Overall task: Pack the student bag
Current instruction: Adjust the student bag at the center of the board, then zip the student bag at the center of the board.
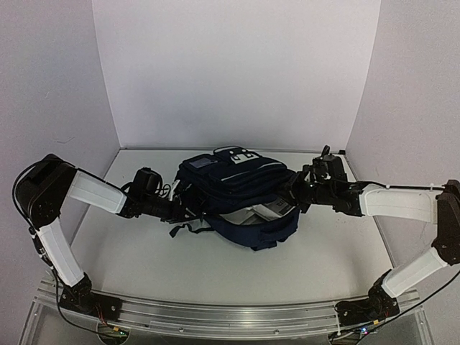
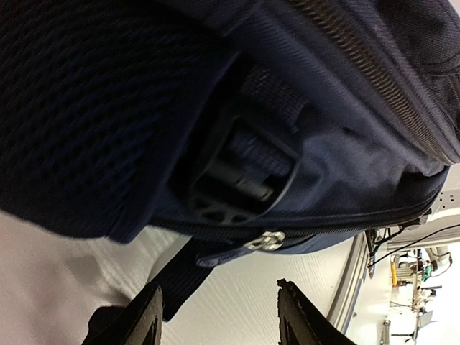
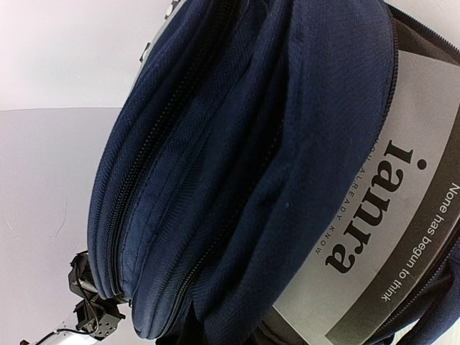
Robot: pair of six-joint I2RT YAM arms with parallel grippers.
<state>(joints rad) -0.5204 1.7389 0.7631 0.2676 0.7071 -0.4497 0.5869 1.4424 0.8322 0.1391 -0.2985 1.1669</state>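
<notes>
The navy-blue student bag [image 1: 237,188] lies in the middle of the table, its main mouth gaping towards me. A grey printed booklet [image 1: 267,210] shows inside it, and also in the right wrist view [image 3: 402,215]. My left gripper [image 1: 188,209] is at the bag's left end. In the left wrist view it [image 2: 219,316] is open and empty, just short of a silver zipper pull [image 2: 267,241] and a black buckle [image 2: 237,180]. My right gripper [image 1: 293,190] grips the bag's upper edge at the right end. Its fingers are buried in the bag's fabric [image 3: 237,180].
Black straps [image 1: 188,228] trail from the bag's left front onto the white table [image 1: 323,251]. White walls close in the back and both sides. A metal rail [image 1: 230,316] runs along the near edge.
</notes>
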